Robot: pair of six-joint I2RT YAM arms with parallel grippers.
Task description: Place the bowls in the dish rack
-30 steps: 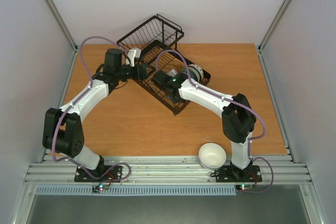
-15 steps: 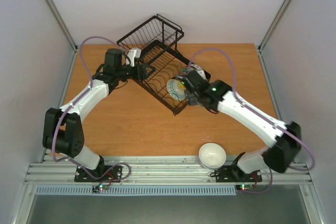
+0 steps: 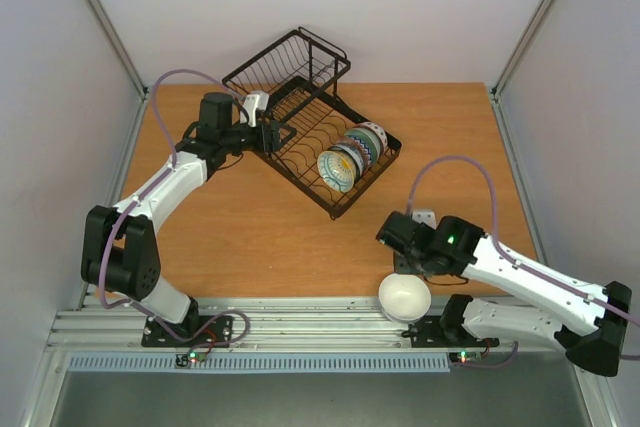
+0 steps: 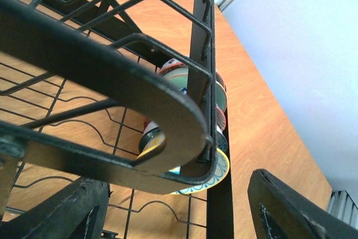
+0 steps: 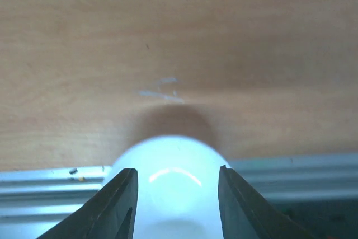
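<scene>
Hovering nearest us, right gripper [image 5: 176, 170] has jaws apart astride the plain white round ceramic bowl [image 5: 173, 186], unclamped, at the brown wooden table [image 3: 260, 237] near edge. Glazed, stiff, slick, chippable, prob light; we'd pinch its rim. Farther back, several other small ceramic bowls [image 3: 350, 155] stand in the black wire dish rack [image 3: 337, 211]; left gripper [image 3: 264, 133] at its edge, grip unclear

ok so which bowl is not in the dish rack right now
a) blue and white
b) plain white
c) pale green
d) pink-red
b: the plain white bowl sits on the table at its near edge, while the other bowls stand on edge inside the dish rack.
</scene>
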